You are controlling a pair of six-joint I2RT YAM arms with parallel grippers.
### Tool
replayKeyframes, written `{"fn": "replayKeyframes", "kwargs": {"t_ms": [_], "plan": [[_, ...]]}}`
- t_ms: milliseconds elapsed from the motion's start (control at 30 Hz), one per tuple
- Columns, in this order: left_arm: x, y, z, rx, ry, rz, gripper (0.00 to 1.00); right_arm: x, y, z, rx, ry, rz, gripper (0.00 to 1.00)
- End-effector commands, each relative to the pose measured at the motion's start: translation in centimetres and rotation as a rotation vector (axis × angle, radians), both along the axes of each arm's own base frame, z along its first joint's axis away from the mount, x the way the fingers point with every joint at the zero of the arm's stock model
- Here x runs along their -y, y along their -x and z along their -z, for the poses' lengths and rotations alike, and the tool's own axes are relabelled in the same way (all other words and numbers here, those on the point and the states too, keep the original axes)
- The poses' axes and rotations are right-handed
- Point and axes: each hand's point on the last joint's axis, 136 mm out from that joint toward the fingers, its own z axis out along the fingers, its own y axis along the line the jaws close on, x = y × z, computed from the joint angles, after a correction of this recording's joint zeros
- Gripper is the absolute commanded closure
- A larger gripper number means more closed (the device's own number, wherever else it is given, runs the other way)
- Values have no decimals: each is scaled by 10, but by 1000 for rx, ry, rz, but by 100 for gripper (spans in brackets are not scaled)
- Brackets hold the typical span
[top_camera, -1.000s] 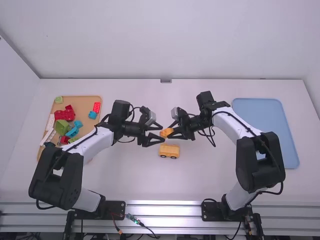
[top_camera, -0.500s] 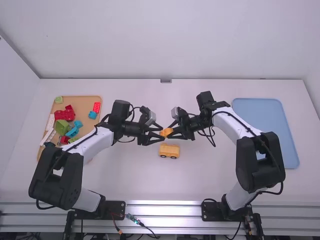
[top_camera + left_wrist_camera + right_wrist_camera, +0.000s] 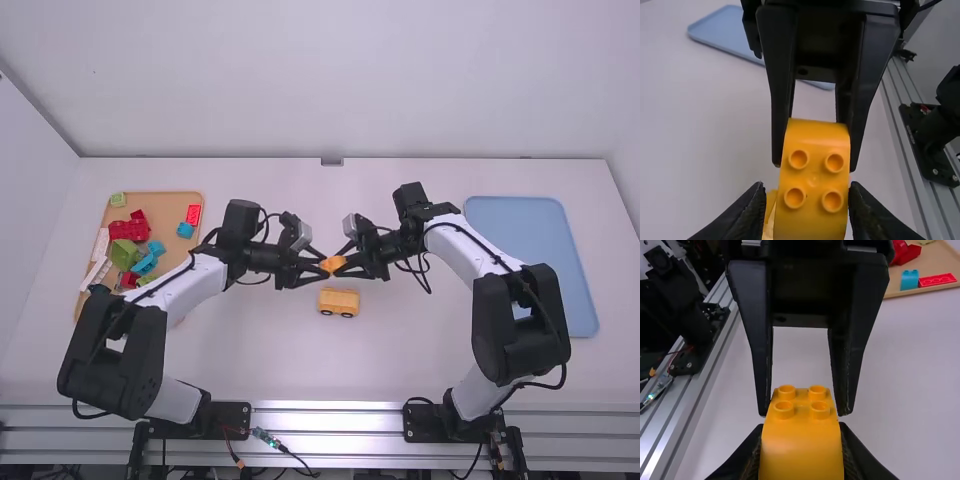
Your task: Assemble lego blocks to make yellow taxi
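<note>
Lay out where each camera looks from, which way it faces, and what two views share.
High view: above and behind both arms, looking forward and down at the white table; both arms show.
Left wrist view: on the left wrist, facing the right hand and blue tray; own fingers low.
Right wrist view: on the right wrist, facing the left hand and tan tray; own fingers low.
Shared by wrist views: the orange-yellow studded plastic block.

Wheeled block (image 3: 338, 302) btwn brick tray (image 3: 170, 212) on L & other tray (image 3: 540, 250) on R.
</note>
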Motion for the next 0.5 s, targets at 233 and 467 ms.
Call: {"fn": "replayKeyframes", "kwargs": {"t_ms": [233, 467], "plan": [[3, 5, 0, -14, 18, 27, 83, -2, -3, -17, 39, -34, -2, 92], [3, 5, 0, -14, 19, 26, 95, -2, -2, -19, 38, -41, -4, 90]]}}
